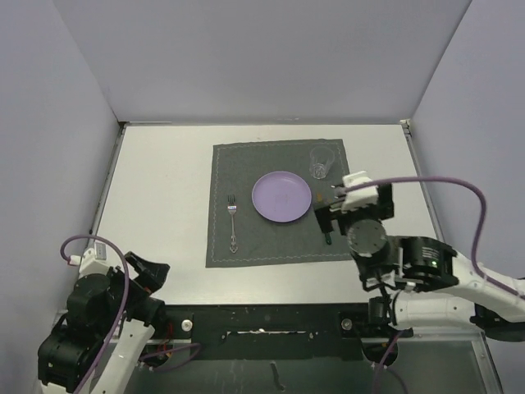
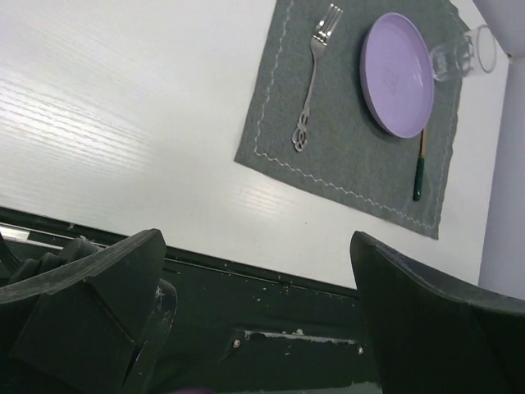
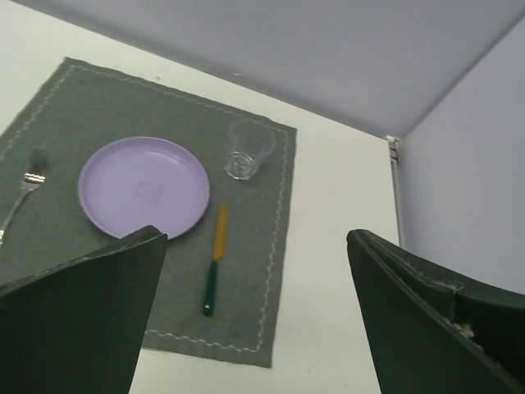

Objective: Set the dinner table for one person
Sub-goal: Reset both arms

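Top external view is showing the white worktop (image 1: 164, 189) stretching from the arm bases to the far wall. A dark grey placemat (image 1: 271, 242) is lying on it, right of centre. On the placemat a purple plate (image 1: 282, 196) is sitting in the middle, a fork (image 1: 233, 222) is lying to its left, and a clear glass (image 1: 320, 162) is standing at the far right corner.

From above, the right hand (image 1: 330, 212) is hanging over the mat's right edge and covering most of what lies beneath it. The right wrist view is showing a knife (image 3: 214, 261) there, just right of the plate, yellow at its far end and dark green at its near end. The left wrist view is adding the dark rail (image 2: 205, 271) along the worktop's near edge.

The left hand (image 1: 152, 275) is hovering over the near left edge, well apart from the placemat, with the worktop running away to its far right. Its fingers are standing spread wide with nothing between them. The right hand's fingers are likewise spread wide and gripping nothing, the worktop lying below them.
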You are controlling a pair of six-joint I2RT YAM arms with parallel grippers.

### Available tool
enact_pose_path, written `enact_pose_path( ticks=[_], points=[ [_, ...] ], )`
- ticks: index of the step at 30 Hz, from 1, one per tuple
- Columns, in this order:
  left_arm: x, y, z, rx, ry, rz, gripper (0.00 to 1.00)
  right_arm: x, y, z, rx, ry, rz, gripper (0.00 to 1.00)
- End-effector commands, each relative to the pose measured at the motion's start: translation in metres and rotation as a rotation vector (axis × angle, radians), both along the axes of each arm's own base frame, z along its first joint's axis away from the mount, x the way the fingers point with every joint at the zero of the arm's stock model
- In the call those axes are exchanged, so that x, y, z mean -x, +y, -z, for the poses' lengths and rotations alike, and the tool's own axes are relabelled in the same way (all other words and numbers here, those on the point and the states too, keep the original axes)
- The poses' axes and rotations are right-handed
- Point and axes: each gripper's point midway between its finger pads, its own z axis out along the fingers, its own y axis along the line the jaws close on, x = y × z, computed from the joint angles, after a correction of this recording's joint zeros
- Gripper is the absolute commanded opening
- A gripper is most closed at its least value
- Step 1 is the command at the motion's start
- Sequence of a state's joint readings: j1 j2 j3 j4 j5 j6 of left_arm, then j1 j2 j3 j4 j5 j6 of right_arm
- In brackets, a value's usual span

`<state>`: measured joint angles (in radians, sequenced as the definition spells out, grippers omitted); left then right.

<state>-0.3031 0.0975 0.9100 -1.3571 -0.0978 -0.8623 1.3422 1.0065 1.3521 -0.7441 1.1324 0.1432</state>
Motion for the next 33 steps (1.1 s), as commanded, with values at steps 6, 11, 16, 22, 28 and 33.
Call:
enact_pose_path(
  ticks=[6, 11, 16, 22, 28, 33],
  points=[
    [-0.05, 0.029, -0.027, -0.124, 0.051, -0.231, 0.98, 0.014, -0.114, 0.046, -0.037, -0.109, 0.166, 0.98],
    [-0.078, 0.042, -0.038, -0.215, 0.045, -0.298, 0.98, 0.012, -0.108, 0.043, 0.159, -0.124, 0.065, 0.98],
    [-0.118, 0.021, -0.059, -0.399, -0.173, -0.034, 0.98, 0.012, -0.108, 0.043, 0.209, -0.139, 0.033, 0.98],
    [-0.139, 0.019, -0.059, -0.565, -0.496, 0.028, 0.98, 0.014, -0.113, 0.046, 0.13, -0.177, 0.024, 0.98],
    [-0.152, 0.024, -0.03, -0.625, -0.554, -0.006, 0.98, 0.007, -0.099, 0.036, 0.19, -0.23, 0.032, 0.98],
    [-0.175, 0.018, 0.0, -0.639, -0.516, 0.016, 0.98, -0.002, -0.08, 0.017, 0.112, -0.31, 0.006, 0.98]
  ],
)
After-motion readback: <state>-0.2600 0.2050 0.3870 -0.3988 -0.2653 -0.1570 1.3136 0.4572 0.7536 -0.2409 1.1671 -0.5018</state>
